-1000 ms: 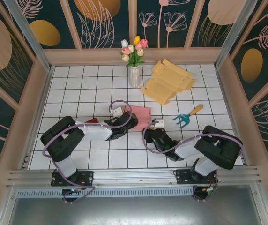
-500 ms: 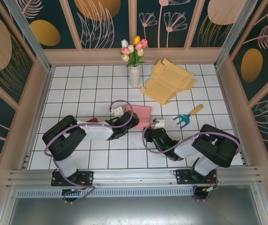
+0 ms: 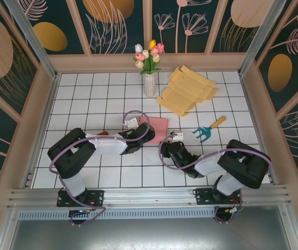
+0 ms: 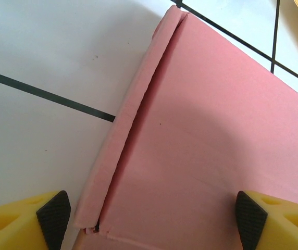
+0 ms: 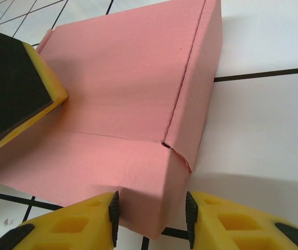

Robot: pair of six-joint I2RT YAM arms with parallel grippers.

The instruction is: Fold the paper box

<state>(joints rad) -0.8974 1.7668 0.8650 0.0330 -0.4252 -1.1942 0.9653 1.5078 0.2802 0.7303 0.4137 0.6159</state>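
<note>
Top external view, mid-bench: pink box (image 3: 159,125) lying flat on the white-tiled bench (image 3: 86,99), caught between the two arms' ends. Left fingers (image 3: 150,131) at its left edge, right fingers (image 3: 165,141) at its near right corner. Seen from the left wrist: spread wide, one pad (image 4: 52,213) over bare tile just beside the box's folded-up side flap, the other over the pink panel, gripping nothing. Seen from the right wrist: set narrow astride the raised near corner, one pad (image 5: 114,213) close against the wall, the other just clear of it. Farther back: vase of tulips (image 3: 149,83), tan cardboard (image 3: 188,88); teal rake (image 3: 207,133) to the right.
</note>
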